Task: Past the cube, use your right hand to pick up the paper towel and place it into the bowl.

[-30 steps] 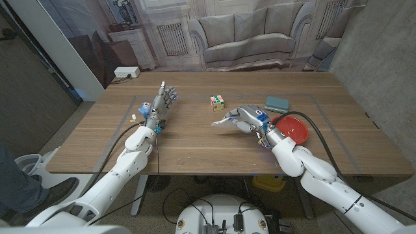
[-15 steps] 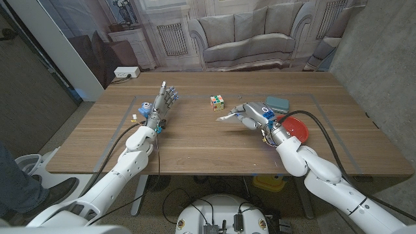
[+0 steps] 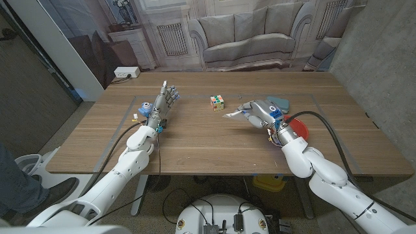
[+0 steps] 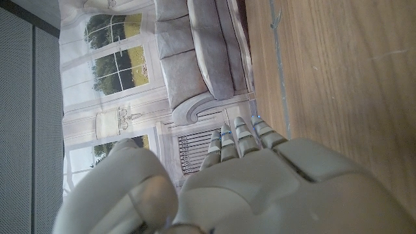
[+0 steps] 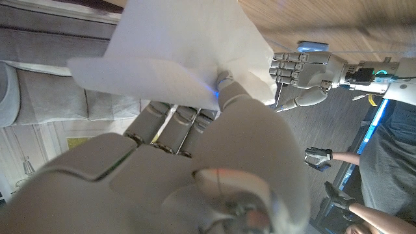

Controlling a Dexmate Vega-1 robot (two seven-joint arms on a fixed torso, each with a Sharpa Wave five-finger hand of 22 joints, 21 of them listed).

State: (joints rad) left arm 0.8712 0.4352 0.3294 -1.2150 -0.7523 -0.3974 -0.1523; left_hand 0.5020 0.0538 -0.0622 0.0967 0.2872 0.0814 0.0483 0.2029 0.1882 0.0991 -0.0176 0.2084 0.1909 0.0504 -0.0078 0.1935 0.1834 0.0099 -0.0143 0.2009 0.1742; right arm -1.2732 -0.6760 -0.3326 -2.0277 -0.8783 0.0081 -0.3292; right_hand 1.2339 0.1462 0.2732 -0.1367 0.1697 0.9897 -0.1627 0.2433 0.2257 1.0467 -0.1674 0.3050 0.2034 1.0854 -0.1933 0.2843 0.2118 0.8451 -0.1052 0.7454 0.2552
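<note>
Now the right robot hand (image 3: 260, 115), pinching the paper towel (image 3: 233, 115), has moved toward the red bowl (image 3: 296, 128) at center right, so placing seems near.

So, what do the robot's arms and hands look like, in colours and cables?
Both arms have glossy white rounded shells with black cables running along them. The left hand and right hand are light grey and segmented, with dark seams between the parts. Small blue parts sit at each wrist, with some yellow on the left one.
</note>
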